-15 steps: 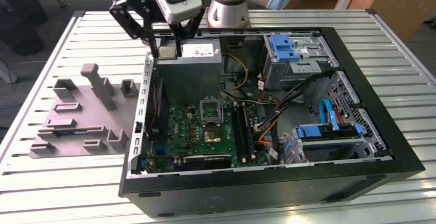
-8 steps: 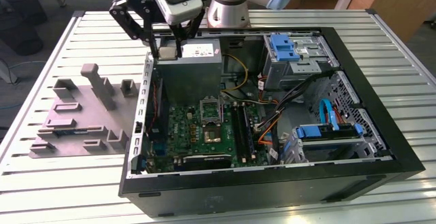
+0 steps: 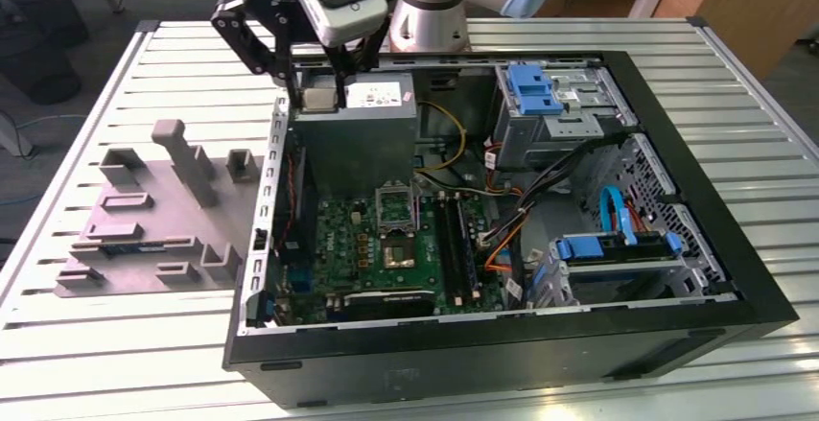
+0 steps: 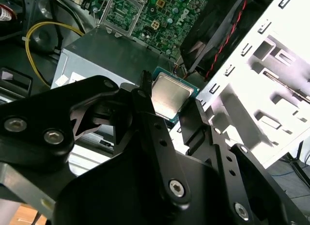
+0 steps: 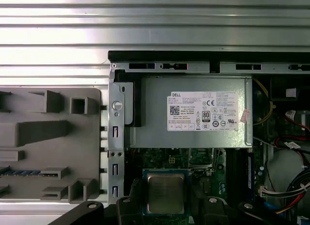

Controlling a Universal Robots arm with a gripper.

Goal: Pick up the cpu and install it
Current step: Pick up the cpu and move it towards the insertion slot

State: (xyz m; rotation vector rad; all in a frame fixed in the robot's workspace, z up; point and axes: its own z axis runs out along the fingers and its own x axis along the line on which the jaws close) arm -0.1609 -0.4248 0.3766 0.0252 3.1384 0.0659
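black tool (image 4: 168, 103) fingers clamped on the cpu (image 5: 165, 192): pick-up looks done.
chip hangs over the power supply (image 3: 364, 138), well apart from the socket (image 3: 398, 246), which looks empty; install not yet done.

The cpu (image 4: 169, 96) has a smooth, softly shining metal top (silvery-grey). The tray (image 5: 89, 137) is matt grey plastic, the table (image 5: 193, 21) ribbed metal.

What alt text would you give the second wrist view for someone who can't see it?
The black hand grips the cpu, a small square chip with a silvery top, by its edges over a grey power supply. Beyond lies the green motherboard with its metal socket frame.
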